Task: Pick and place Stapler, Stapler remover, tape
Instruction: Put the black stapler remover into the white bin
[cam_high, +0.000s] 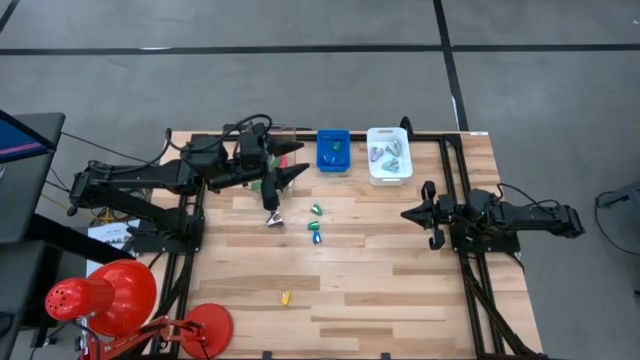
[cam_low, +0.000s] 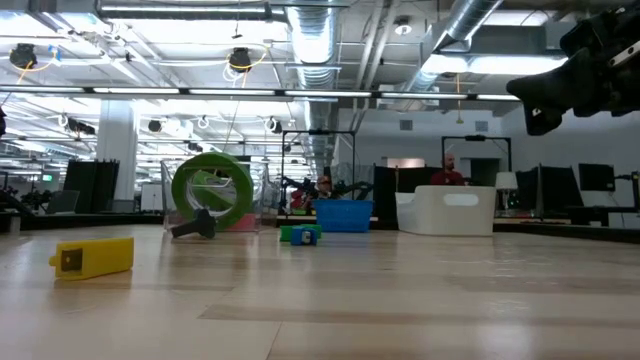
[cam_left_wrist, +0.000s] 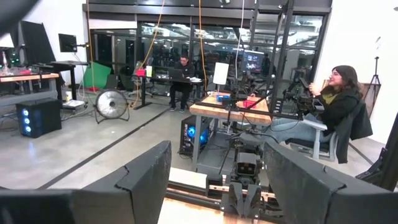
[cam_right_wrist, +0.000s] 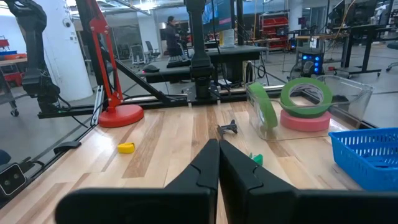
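Note:
A green tape roll (cam_right_wrist: 262, 111) stands on its edge inside a clear container (cam_right_wrist: 348, 93); it also shows in the low view (cam_low: 212, 193). In the container a second green roll (cam_right_wrist: 305, 93) lies flat on a red-pink roll (cam_right_wrist: 305, 119). A small dark stapler remover (cam_right_wrist: 228, 129) lies on the table in front of the standing roll. My left gripper (cam_high: 298, 176) is open and empty above the table near the container; its wrist view (cam_left_wrist: 217, 180) looks level into the room. My right gripper (cam_high: 408, 213) is shut and empty at the right, clear of the table.
A blue bin (cam_high: 333, 152) and a white bin (cam_high: 389, 155) holding silver items stand at the far edge. Small green and blue items (cam_high: 316, 228) lie mid-table. A yellow item (cam_high: 285, 297) lies nearer the front. People sit in the room beyond the table.

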